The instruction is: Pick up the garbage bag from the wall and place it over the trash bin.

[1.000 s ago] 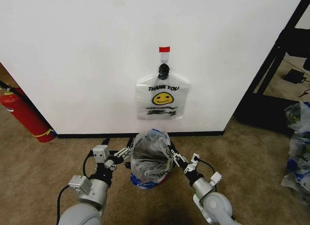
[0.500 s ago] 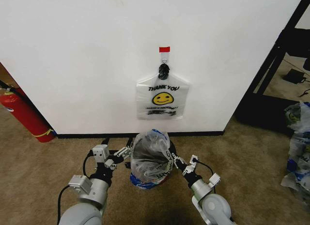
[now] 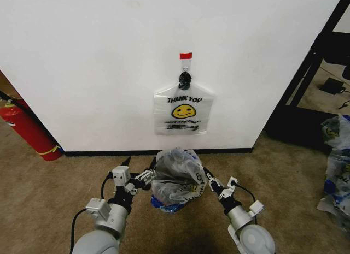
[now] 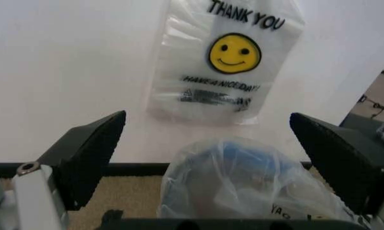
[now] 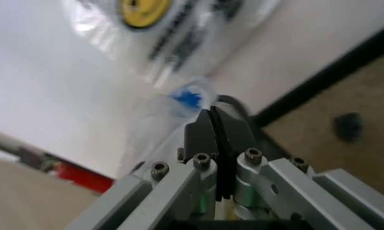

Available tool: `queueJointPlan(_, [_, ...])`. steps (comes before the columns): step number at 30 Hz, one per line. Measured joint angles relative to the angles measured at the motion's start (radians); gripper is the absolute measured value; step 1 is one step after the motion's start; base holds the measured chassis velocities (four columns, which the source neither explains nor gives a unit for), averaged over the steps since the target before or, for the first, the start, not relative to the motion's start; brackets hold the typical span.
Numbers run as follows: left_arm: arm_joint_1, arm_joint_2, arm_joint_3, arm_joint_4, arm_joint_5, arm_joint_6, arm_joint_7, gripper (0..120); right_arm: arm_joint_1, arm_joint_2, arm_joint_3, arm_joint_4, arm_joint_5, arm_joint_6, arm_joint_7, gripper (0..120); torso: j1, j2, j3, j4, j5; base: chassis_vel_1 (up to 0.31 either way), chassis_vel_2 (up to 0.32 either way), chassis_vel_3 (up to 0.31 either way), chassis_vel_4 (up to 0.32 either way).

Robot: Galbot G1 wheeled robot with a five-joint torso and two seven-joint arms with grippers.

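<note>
The garbage bag (image 3: 178, 180), translucent white with blue patches, is draped over the trash bin, which is almost wholly hidden under it. A bit of the bin's dark rim (image 5: 233, 104) shows in the right wrist view. My left gripper (image 3: 146, 176) is at the bag's left side, open, with its fingers (image 4: 90, 153) spread wide and the bag (image 4: 243, 187) between and beyond them. On the bag's right edge, my right gripper (image 3: 208, 179) is shut (image 5: 212, 115) on the thin plastic near a blue patch (image 5: 188, 98).
A similar smiley "THANK YOU" bag (image 3: 183, 109) hangs from the red-taped hook (image 3: 186, 56) on the white wall (image 3: 98, 74). A red fire extinguisher (image 3: 24, 128) leans at the left. A black shelf frame (image 3: 311, 74) and more bags (image 3: 336, 172) are at the right.
Both grippers have shifted to the right. The right one has drawn the bag's edge outward, so the bag now sits wider over the bin.
</note>
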Motion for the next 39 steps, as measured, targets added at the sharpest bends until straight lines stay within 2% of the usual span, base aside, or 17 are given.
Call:
queueJointPlan(6, [-0.001,0.003,0.003,-0.004,0.002,0.004,0.0,100,0.034,0.033,0.004,-0.05,-0.053,-0.009,0.128,0,0.0,0.0,0.0,0.0002,0.0003,0.0,0.0,0.0,0.0])
queueJointPlan(11, [0.003,-0.002,0.003,-0.004,0.005,0.004,0.0,100,0.06,0.047,0.001,-0.081,-0.076,-0.009,0.163,0,0.0,0.0,0.0,0.0,0.0001,0.0,0.0,0.0,0.0])
queueJointPlan(27, [0.027,0.007,-0.007,-0.018,0.011,0.003,0.002,100,0.195,0.145,-0.045,-0.295,-0.18,-0.01,0.177,0,0.0,0.0,0.0,0.0002,0.0002,0.0,0.0,0.0,0.0])
queueJointPlan(39, [0.025,0.01,0.008,-0.009,0.018,0.003,0.005,100,0.237,0.165,-0.072,-0.39,-0.269,-0.037,0.182,0,0.0,0.0,0.0,0.0001,0.0,0.0,0.0,0.0,0.0])
